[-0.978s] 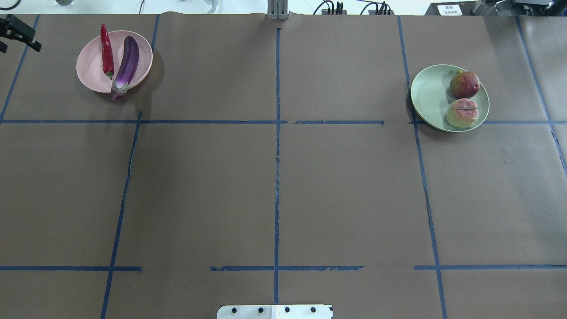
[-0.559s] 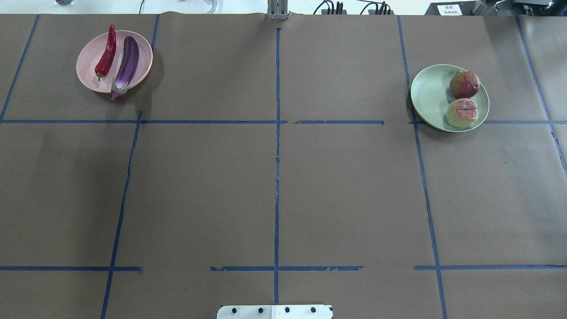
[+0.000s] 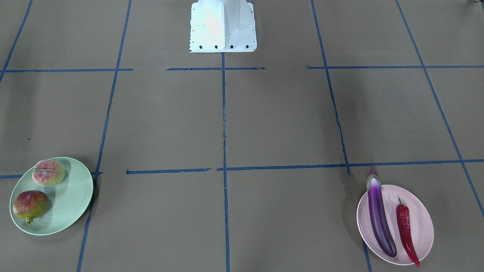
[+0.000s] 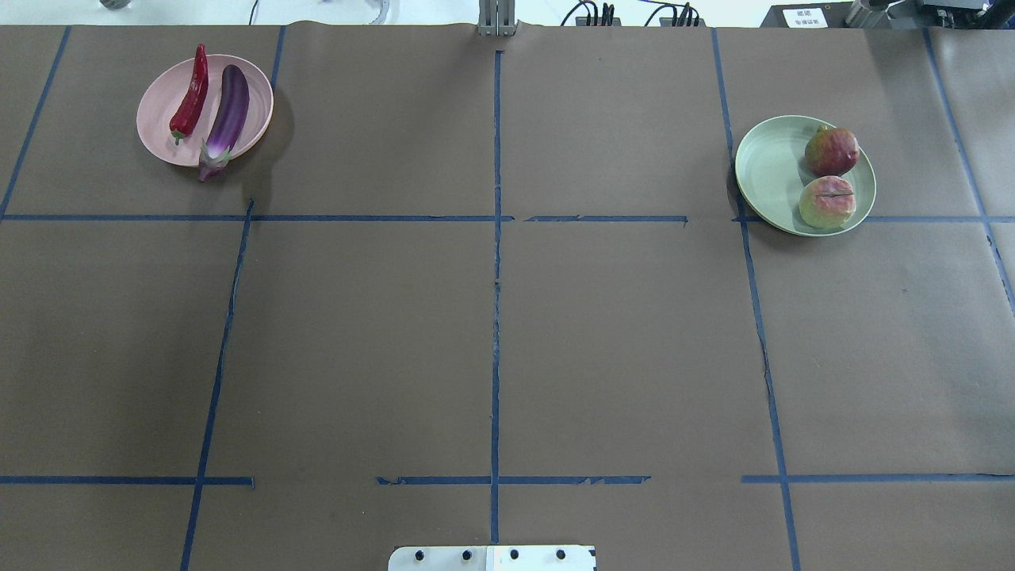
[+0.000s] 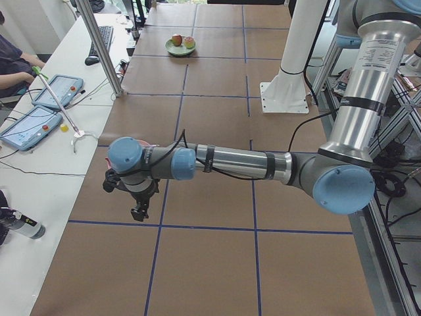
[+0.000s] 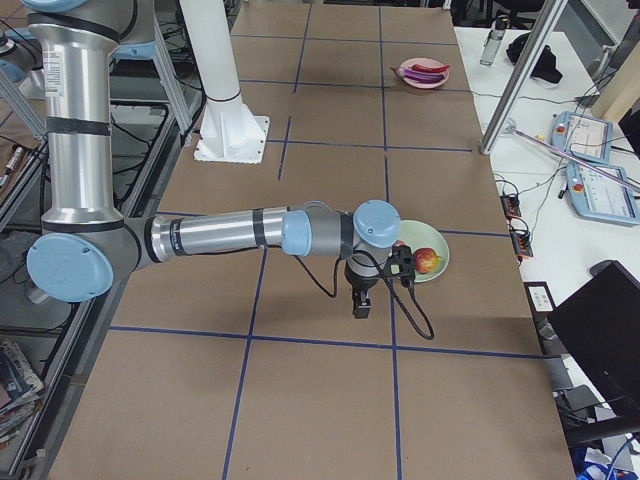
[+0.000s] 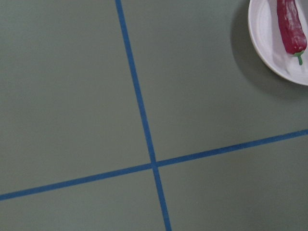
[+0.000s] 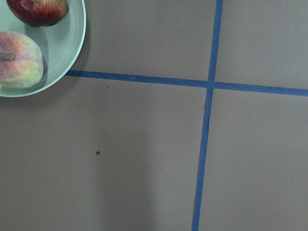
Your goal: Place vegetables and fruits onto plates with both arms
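Since a second ago, the thin curved red chili pepper (image 4: 189, 93) with the green stem has tipped from straight to slanted on the round pale pink plate (image 4: 158, 136). My left end effector (image 5: 139, 209), which was showing at the overhead view's left edge, has gone out of that view. Over the last half-second nothing is shifting, so I am judging the pepper to be at rest.

It is lying beside the long glossy purple eggplant (image 4: 228, 109), whose pale cap is hanging over the rim on the side nearest my base. Well apart on my right, the round pale mint-green plate (image 4: 765, 170) is carrying the round red-and-green pomegranate (image 4: 832, 151) and the flattish pink-cream peach (image 4: 827, 202), side by side.

Both arms are hanging over the bare brown paper-covered worktop (image 4: 492, 333), each near its own plate. The right end effector (image 6: 361, 305), like the left, is showing only in a side view, and both are wide open. With all four pieces sitting on plates, I am reading the placing as finished, with only drawing both arms clear left to do.
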Available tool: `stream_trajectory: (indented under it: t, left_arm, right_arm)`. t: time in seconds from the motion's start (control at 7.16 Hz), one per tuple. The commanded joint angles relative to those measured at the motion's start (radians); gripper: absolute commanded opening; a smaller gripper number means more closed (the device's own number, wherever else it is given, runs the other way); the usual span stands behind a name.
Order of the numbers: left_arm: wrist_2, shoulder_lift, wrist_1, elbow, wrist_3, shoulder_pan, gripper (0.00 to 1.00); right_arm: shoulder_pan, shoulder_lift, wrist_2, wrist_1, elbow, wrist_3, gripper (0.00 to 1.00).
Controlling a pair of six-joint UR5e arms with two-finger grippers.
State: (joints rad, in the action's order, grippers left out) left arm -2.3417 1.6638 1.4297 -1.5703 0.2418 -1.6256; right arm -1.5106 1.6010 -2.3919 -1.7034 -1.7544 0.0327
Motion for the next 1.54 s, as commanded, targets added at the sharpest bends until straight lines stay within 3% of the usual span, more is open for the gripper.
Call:
stream_trajectory:
  t: [0.0,1.4]
  left_arm:
    - [0.019,-0.113,0.008,-0.080,0.007,-0.005,1.00]
    - [0.024,-0.111,0.009,-0.083,0.014,0.001,1.00]
  right_arm:
    - [0.000,0.000,0.000,-0.001,0.001,-0.001,1.00]
    - [0.001,0.005,-0.001,-0.001,0.001,0.003,1.00]
